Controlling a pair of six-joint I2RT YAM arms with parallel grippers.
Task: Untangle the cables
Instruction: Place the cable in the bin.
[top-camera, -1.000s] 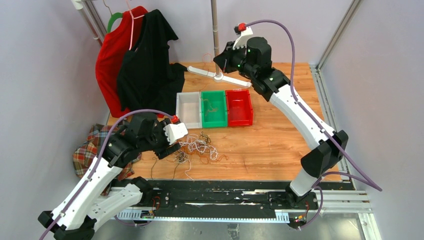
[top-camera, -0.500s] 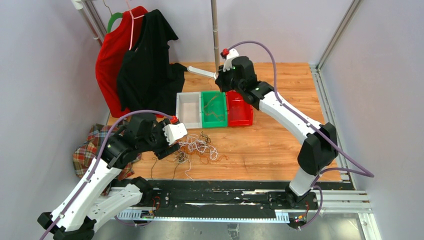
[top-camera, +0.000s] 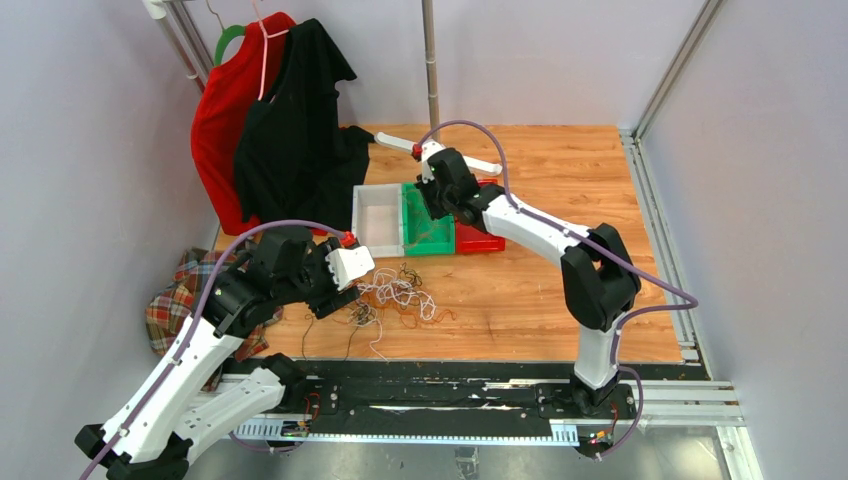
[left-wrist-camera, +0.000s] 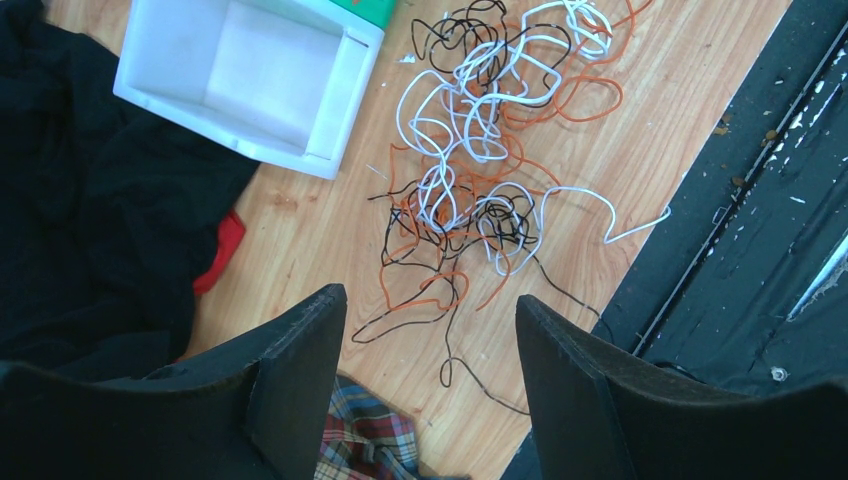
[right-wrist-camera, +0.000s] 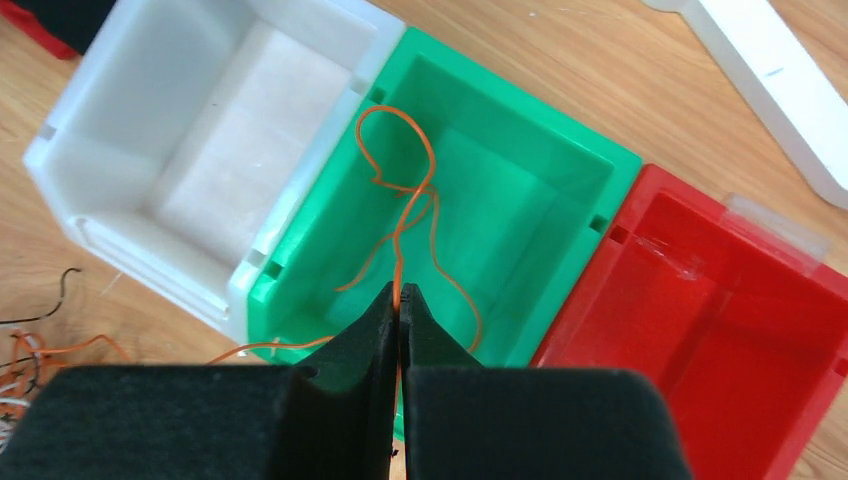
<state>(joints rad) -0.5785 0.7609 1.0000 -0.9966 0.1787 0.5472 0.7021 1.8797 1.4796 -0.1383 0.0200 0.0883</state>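
Worth treating the cables (left-wrist-camera: 470, 190) as feather-light, limp yet springy: thin enough to slide out of a slack pinch, and likely to drag their neighbours along when pulled. Heaped as a loose white, orange and black tangle on the wood, just ahead of and below the left pincer (left-wrist-camera: 430, 310). Best taken by a free end or an outer loop, such as the white tail straying off the near edge of the heap, rather than by the knotted middle. Fingers of that pincer spread wide, clamping nothing, hanging clear above the wires.

Separately, one orange strand (right-wrist-camera: 400, 230) nipped between the closed tips of the right pincer (right-wrist-camera: 400, 305), curling away ahead of them into the green bin (right-wrist-camera: 560, 190) directly beneath. Probably ready to be let go there.

On that pincer's left flank in its own camera, the white bin (right-wrist-camera: 130, 130); on its right flank, the red bin (right-wrist-camera: 720, 300). Beside the left pincer, black cloth (left-wrist-camera: 90, 210) and a scrap of plaid cloth (left-wrist-camera: 365, 440) just under its fingers.
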